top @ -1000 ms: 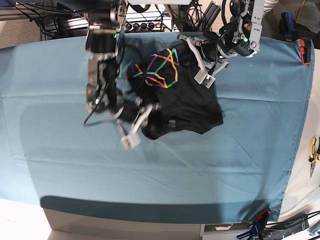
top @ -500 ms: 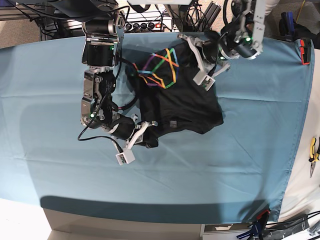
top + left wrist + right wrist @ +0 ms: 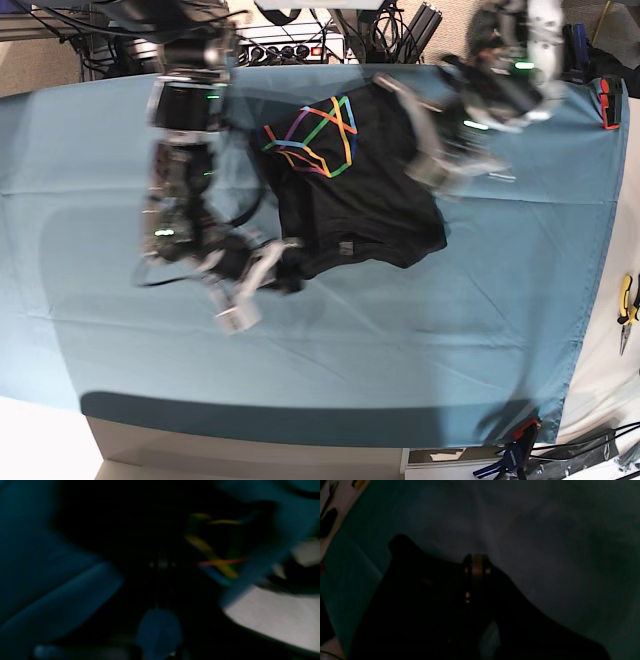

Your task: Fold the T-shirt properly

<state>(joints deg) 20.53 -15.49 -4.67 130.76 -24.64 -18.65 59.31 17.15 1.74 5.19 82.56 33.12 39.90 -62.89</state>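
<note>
The black T-shirt lies rumpled on the teal table cloth, its multicoloured line print facing up at the upper left. My right gripper is shut and empty above the shirt's lower left corner. The right wrist view shows that gripper closed above dark T-shirt fabric. My left gripper, blurred by motion, sits at the shirt's upper right edge, shut and empty in the air. The left wrist view is dark and blurred; the T-shirt and its print fill part of it.
Pliers lie on the white strip past the cloth's right edge. A red clamp holds the cloth at the top right and another clamp at the bottom right. Cables and equipment crowd the back edge.
The right gripper has moved left and down, leaving the shirt's lower left corner where it was. The left gripper has swung right without the shirt. The print lies as before.
</note>
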